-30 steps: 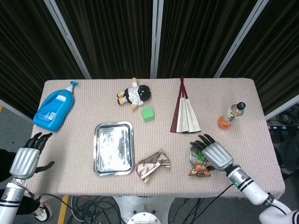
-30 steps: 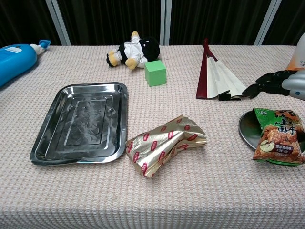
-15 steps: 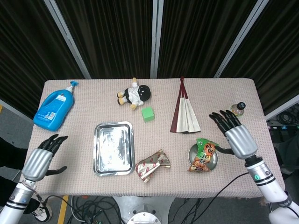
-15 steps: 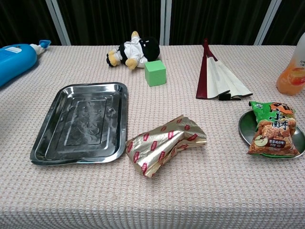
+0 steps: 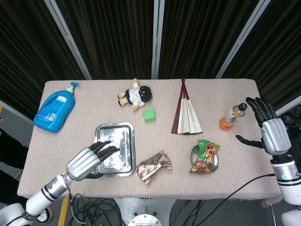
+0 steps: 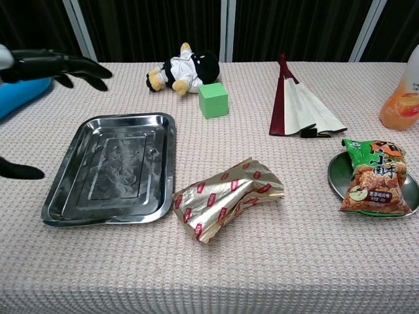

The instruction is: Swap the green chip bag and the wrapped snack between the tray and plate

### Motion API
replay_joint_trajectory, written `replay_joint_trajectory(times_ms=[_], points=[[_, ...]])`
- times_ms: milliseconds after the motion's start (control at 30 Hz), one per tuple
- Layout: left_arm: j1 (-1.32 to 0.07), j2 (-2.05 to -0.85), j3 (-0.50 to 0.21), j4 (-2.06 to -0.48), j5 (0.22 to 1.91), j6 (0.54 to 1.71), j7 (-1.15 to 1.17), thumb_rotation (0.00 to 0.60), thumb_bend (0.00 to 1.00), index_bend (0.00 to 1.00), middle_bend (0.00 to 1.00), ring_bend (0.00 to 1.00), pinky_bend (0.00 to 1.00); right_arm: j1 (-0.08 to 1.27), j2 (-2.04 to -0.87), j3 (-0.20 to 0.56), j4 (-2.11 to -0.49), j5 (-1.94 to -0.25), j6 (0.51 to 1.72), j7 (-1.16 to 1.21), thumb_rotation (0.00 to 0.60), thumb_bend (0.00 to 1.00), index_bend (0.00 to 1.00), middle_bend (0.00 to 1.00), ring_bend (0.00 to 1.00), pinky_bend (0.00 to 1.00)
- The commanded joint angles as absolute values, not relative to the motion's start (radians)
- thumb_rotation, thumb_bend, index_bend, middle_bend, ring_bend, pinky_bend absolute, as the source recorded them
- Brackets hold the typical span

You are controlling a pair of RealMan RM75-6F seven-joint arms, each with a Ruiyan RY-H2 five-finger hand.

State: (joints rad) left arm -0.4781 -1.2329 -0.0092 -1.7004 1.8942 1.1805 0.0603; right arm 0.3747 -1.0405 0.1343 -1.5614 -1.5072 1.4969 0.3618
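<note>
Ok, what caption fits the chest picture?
Left hand hovers over empty tray; chip bag sits on plate.

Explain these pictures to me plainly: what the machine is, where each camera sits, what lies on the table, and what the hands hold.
This is a two-armed robot with metal, human-like hands, steered remotely by a person. The head view looks down from above; the chest view looks across the table from lower down.

On the cloth-covered table lie an empty steel tray, a gold-and-red wrapped snack on the cloth beside it, and a green chip bag on a small round metal plate. Around them: a blue pump bottle, a plush doll, a green cube, a folded fan and an orange drink bottle.

The left hand hovers over the tray's near edge, fingers spread, holding nothing. The right hand is open too, off the table's right side.
</note>
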Motion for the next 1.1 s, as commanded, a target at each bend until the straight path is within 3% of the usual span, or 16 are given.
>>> replay_joint_trajectory(times_ms=[33, 600, 1100], points=[[-0.579, -1.301, -0.041, -1.619, 1.944, 1.098, 0.079, 0.600, 0.03, 0.10, 0.15, 0.07, 0.22, 0.342, -1.022, 0.151, -1.545, -1.485, 1.517, 0.434, 0.600, 0.00, 0.00, 0.07, 0.00, 0.01], [-0.871, -1.578, -0.042, -1.350, 2.031, 0.958, 0.083, 0.600, 0.04, 0.11, 0.16, 0.07, 0.22, 0.270, -1.009, 0.188, -1.450, -1.412, 1.494, 0.641, 0.600, 0.00, 0.00, 0.07, 0.00, 0.00], [-1.020, -1.689, -0.020, -1.189, 2.054, 0.941, 0.161, 0.600, 0.04, 0.11, 0.16, 0.07, 0.22, 0.247, -1.019, 0.215, -1.400, -1.407, 1.481, 0.727, 0.600, 0.00, 0.00, 0.06, 0.00, 0.00]])
